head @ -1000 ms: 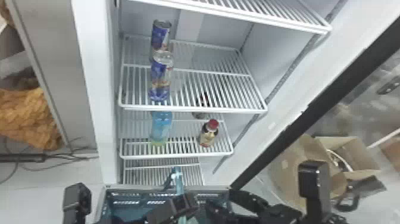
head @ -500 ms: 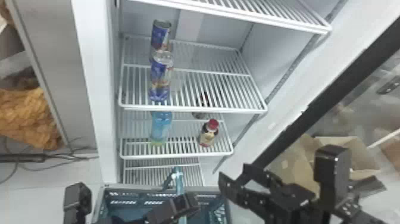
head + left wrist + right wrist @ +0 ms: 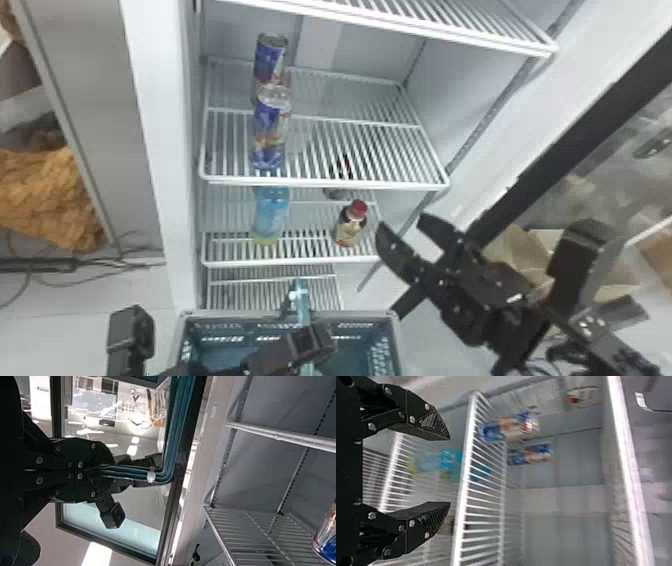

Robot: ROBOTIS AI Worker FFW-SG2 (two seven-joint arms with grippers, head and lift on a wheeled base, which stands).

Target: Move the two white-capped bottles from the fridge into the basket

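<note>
In the head view my right gripper (image 3: 403, 225) stands open right of the red-capped bottle, holding nothing. A clear-blue bottle (image 3: 271, 210) stands on the lower shelf, its cap hidden under the shelf above. In the right wrist view, beyond the open gripper (image 3: 449, 471), are blue bottles, one nearer (image 3: 429, 461) and one partly behind the shelf wires (image 3: 472, 473). The basket (image 3: 395, 340) is below the fridge front. My left gripper (image 3: 312, 345) is over it at the teal handle (image 3: 301, 300); in the left wrist view that gripper (image 3: 97, 471) is shut on the handle (image 3: 130, 473).
Blue cans (image 3: 270, 60) and a clear-topped blue container (image 3: 267, 130) stand on the middle shelf (image 3: 370, 185). A red-capped bottle (image 3: 351, 225) stands right on the lower shelf (image 3: 310, 261). The fridge door frame (image 3: 565, 135) slants along the right; a cardboard box (image 3: 515, 250) lies beyond it.
My right gripper has risen from over the basket's right side, up and to the right, and now shows spread fingers in front of the fridge. The left arm has kept nearly still.
</note>
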